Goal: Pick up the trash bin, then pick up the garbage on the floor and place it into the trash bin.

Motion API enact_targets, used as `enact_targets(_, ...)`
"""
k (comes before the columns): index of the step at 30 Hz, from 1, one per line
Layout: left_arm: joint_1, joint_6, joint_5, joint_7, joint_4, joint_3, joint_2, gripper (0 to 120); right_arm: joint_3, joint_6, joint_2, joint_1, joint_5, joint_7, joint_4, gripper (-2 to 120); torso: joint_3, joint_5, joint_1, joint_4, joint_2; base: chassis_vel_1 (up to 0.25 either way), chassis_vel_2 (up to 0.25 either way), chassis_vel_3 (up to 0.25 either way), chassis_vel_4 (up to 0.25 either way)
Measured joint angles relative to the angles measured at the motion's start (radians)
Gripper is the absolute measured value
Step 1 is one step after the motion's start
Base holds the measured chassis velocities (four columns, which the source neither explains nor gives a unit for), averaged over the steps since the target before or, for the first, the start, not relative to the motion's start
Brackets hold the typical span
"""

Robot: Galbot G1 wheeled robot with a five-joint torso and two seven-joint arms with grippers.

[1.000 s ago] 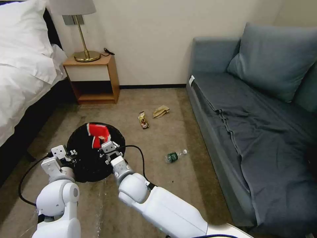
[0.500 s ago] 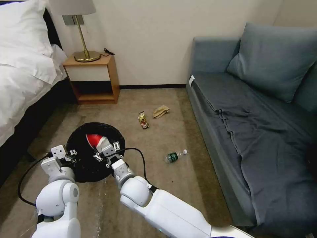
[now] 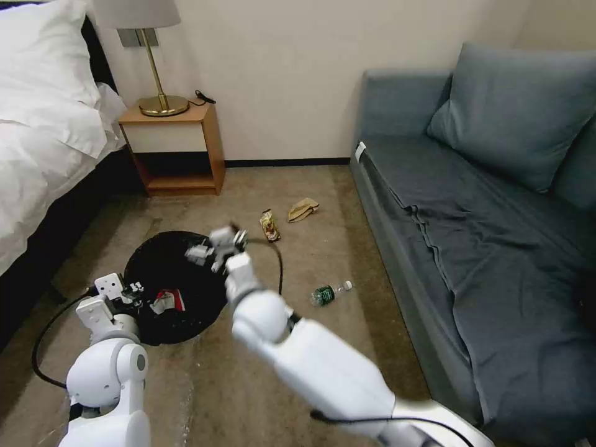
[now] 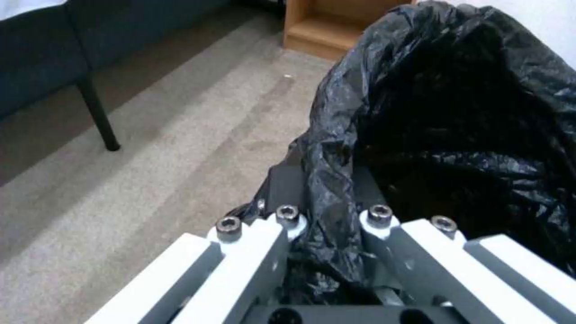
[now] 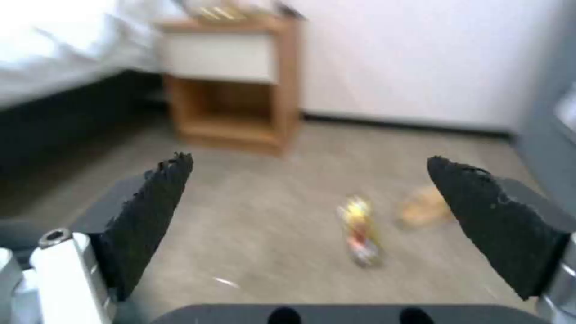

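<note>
Plainly, the weak point sits at lower left of the head view: the left gripper (image 3: 127,292) is pinched on the crinkly liner at the trash bin (image 3: 155,261) rim, and that thin film could slip or tear. The red-and-white wrapper (image 3: 169,300) lies inside the bin. Rightward, the right gripper (image 3: 214,247) hangs spread wide and empty over the bin's far edge. The snack wrapper (image 3: 269,225) lies near, up-right of it; the tan paper (image 3: 302,210) and the bottle (image 3: 329,292) lie further right.

Head view looks down over the carpet (image 3: 347,248); both wrist views sit low, sharing it.
</note>
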Motion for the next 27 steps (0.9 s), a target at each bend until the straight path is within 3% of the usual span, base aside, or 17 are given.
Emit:
enact_targets(6,0.006,0.000,0.003,-0.001,-0.005,-0.002,0.002,4,0.112,-0.088,0.001,0.039,0.123,0.088,-0.131,100,0.000,0.0001,0.000,-0.0003,0.000,0.000,0.000,0.000,0.000)
enact_targets(18,0.032,0.001,0.018,-0.003,-0.021,-0.003,-0.002,4,0.292,-0.144,0.001,0.085,0.146,0.171,-0.432,100,0.000,0.0002,0.000,-0.0003,0.000,0.000,0.000,0.000,0.000)
enact_targets(27,0.043,0.003,0.048,-0.006,-0.032,0.011,-0.014,4,0.373,-0.175,0.001,0.081,0.235,0.175,-0.476,100,0.000,0.0001,0.000,-0.0001,0.000,0.000,0.000,0.000,0.000)
